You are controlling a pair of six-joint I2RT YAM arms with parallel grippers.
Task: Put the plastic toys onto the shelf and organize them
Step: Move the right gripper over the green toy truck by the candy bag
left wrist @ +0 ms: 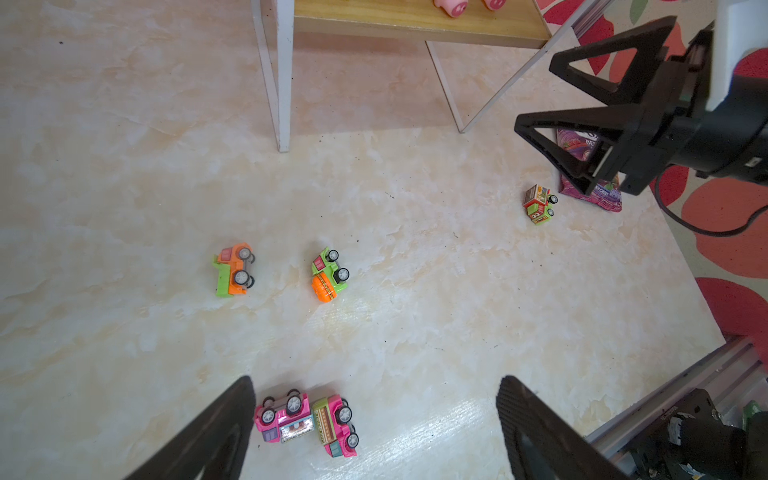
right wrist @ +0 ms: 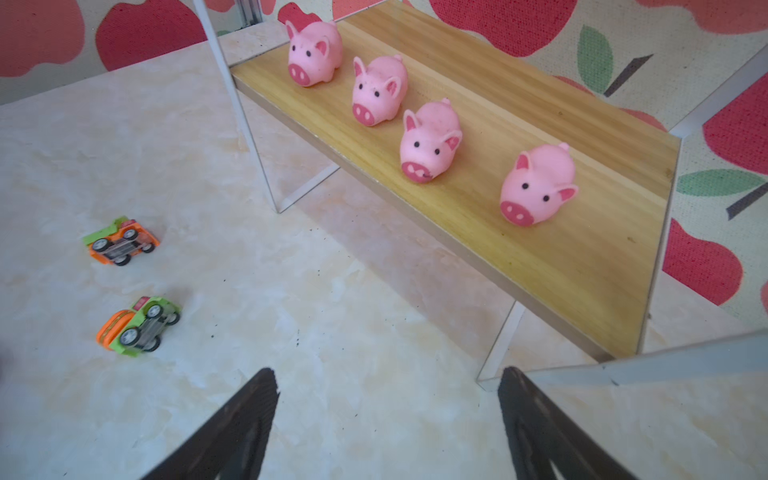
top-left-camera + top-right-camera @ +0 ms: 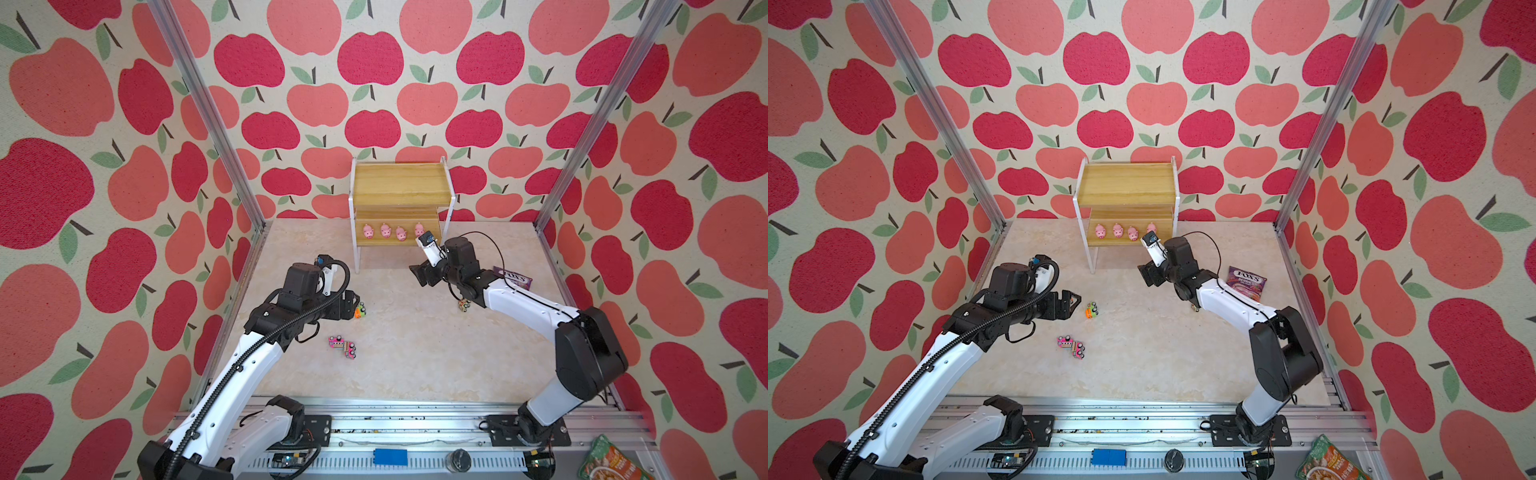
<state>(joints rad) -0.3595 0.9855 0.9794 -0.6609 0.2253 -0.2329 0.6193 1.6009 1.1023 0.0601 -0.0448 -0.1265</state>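
Several pink pigs [image 2: 430,143] stand in a row on the lower board of the shelf [image 3: 399,183], snouts facing out. Several trucks lie on the floor. Two pink ones [image 1: 284,417] touch each other on their sides, just beyond my left gripper [image 1: 376,382], which hangs open and empty above them. An orange truck [image 1: 234,269] and a green-orange truck [image 1: 330,274] lie further out on their sides. A brown-green truck [image 1: 539,204] lies on its side below my right arm. My right gripper [image 2: 386,374] is open and empty over the floor, in front of the shelf's right leg.
A purple candy bag [image 3: 513,278] lies at the right near the wall, behind the right arm. The shelf's thin white legs [image 1: 282,83] stand on the marble floor. A metal rail [image 3: 415,419] runs along the front edge.
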